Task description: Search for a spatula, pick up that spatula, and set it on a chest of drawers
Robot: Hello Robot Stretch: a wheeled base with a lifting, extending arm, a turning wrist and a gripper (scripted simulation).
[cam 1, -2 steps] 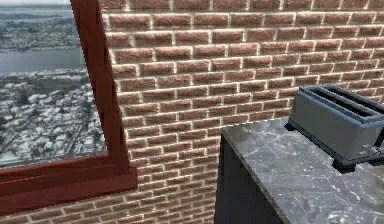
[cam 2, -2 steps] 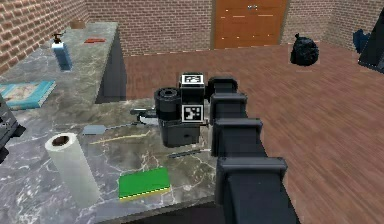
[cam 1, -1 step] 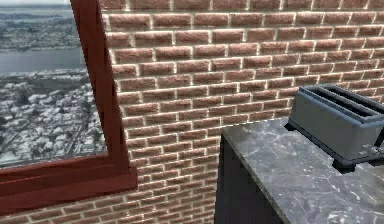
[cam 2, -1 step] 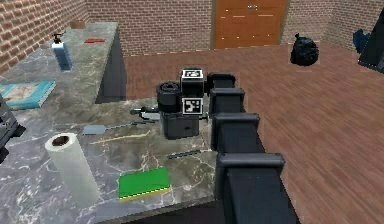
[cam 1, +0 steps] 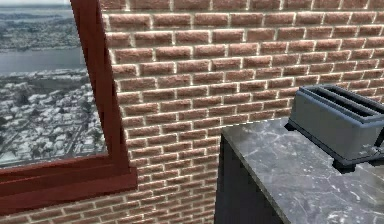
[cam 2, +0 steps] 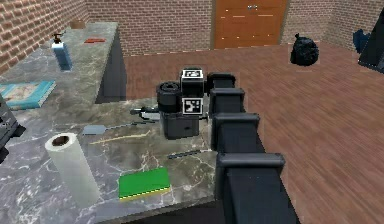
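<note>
Because the spatula (cam 2: 97, 129) lies flat on the counter (cam 2: 120, 158) near the gripper (cam 2: 150, 114), apparently positioned there for pickup, whether anything is grasped cannot be determined.

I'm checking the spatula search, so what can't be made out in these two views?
Toaster: forward view, cut off by the right edge.
Whether the jaws hold anything: arm side view, small things lie on the countertop at their far end.
</note>
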